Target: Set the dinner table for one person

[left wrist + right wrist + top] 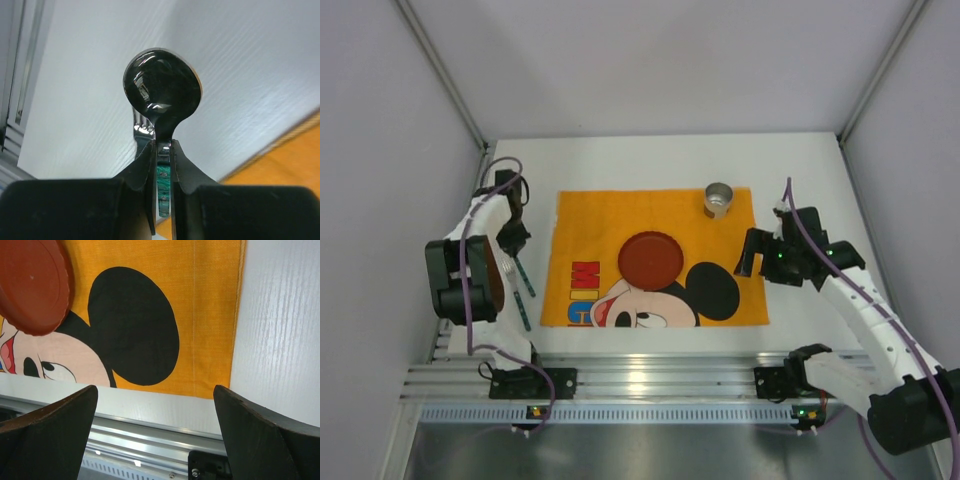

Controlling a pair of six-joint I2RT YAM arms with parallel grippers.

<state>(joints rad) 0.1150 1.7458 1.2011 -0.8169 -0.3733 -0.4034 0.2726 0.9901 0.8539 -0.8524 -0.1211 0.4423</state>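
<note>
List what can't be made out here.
Spoon handle: left wrist view, buried between the left fingers.
Red plate: right wrist view, cut off by the frame edge.
Metal cup contents: top view, too small.
Cutlery beside the orange cloth: top view, too small to tell apart.

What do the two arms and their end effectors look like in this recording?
The left arm and right arm have white links with bulky black joint housings; a purple cable loops along each. Small green lights glow near the right wrist. The left end effector and right end effector each have two dark, wedge-shaped fingers.
</note>
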